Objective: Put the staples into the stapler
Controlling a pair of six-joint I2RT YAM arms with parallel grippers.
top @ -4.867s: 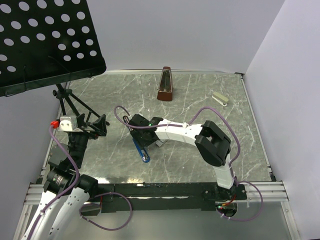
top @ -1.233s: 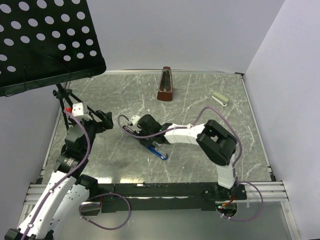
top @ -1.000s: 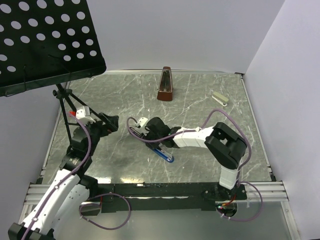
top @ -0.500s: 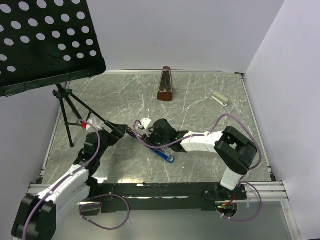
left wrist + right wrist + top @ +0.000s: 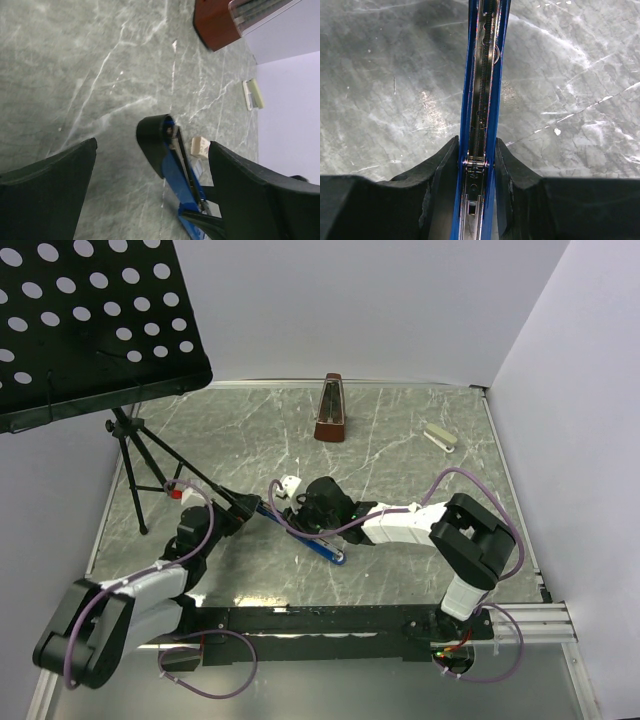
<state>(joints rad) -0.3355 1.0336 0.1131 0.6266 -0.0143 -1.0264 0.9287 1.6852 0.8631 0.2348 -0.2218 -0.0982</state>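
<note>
Pale walls [image 5: 350, 310] enclose a grey, seemingly marble tabletop [image 5: 420, 490]; perforated black music stand [image 5: 90, 320].

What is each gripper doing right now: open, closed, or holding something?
Left gripper: open, holding nothing.
Right gripper: closed on the blue stapler.

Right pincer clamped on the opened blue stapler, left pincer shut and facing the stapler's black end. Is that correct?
Not quite. The left pincer is open: the left wrist view shows its jaws spread wide, with the black end of the blue stapler between them. The rest holds: the right pincer is clamped on the opened stapler.
</note>
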